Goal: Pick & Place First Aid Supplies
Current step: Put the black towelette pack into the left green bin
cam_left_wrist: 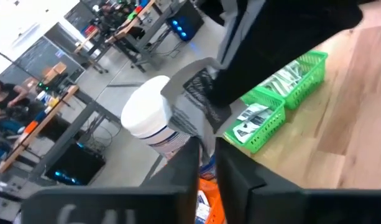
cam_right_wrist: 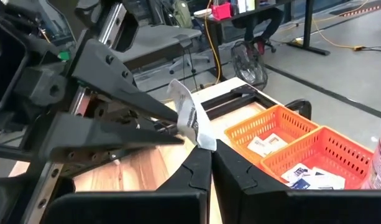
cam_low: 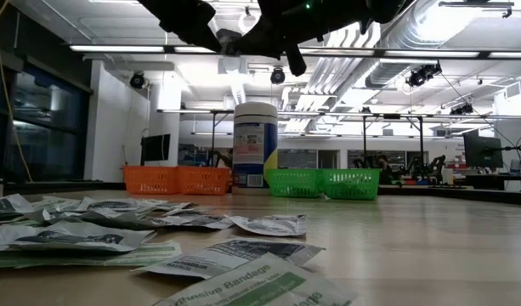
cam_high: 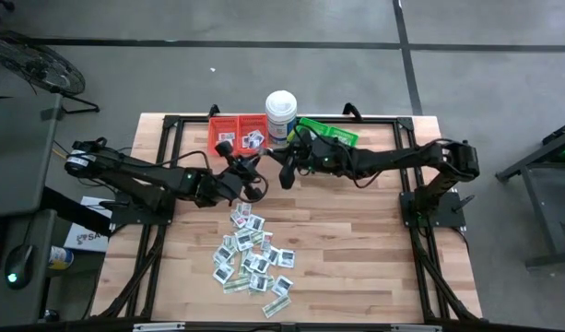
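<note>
Gripping anything, the two arms above the worktop [cam_high: 374,258]?

— Yes. The right gripper [cam_right_wrist: 212,148] has its jaws clenched on the lower edge of one white packet [cam_right_wrist: 190,121], held in the air near the orange bins [cam_high: 238,134]. The left gripper [cam_high: 248,177] meets it from the other side; whether its jaws pinch it cannot be told.

How would it handle?

— Probably feather-light, thin, floppy and a little slick; best pinched flat by an edge. Many other packets [cam_high: 254,258] lie piled on the worktop.
</note>
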Tool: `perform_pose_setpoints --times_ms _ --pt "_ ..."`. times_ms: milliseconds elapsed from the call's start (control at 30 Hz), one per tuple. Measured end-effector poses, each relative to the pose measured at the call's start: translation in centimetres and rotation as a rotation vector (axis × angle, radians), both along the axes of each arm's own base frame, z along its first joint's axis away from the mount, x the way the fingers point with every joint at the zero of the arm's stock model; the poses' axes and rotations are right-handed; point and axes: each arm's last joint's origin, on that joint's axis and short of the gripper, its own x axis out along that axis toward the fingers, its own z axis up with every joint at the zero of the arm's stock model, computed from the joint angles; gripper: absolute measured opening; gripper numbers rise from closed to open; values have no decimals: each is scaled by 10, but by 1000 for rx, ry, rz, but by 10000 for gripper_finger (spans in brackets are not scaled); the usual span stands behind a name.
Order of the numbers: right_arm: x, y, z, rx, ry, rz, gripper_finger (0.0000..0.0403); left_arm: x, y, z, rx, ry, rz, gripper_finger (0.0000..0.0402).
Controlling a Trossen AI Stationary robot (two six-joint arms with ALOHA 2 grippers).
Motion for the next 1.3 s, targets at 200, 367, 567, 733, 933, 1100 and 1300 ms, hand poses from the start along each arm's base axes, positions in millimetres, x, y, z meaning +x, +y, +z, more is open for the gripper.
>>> perform_pose_setpoints --times_ms 200,367,567,733,933,1100,1300 --pt "-2 -9 -4 43 32 -37 1 -3 1 2 25 -2 39 142" --pt "-16 -21 -2 50 122 -88 0 -15 4 15 32 -37 66 199" --pt "-53 -46 6 51 334 -182 0 -39 8 30 7 -55 49 208" --pt "-78 -66 -1 37 535 -184 0 -59 11 38 -67 -61 -34 208" --pt "-91 -92 -15 40 656 -93 0 -76 9 47 -176 -89 -270 208" --pt "-101 -116 -20 104 639 -60 0 -84 7 37 -226 -234 -401 208" --pt "-108 -141 -35 175 624 21 0 -92 9 5 -258 -451 -412 208"
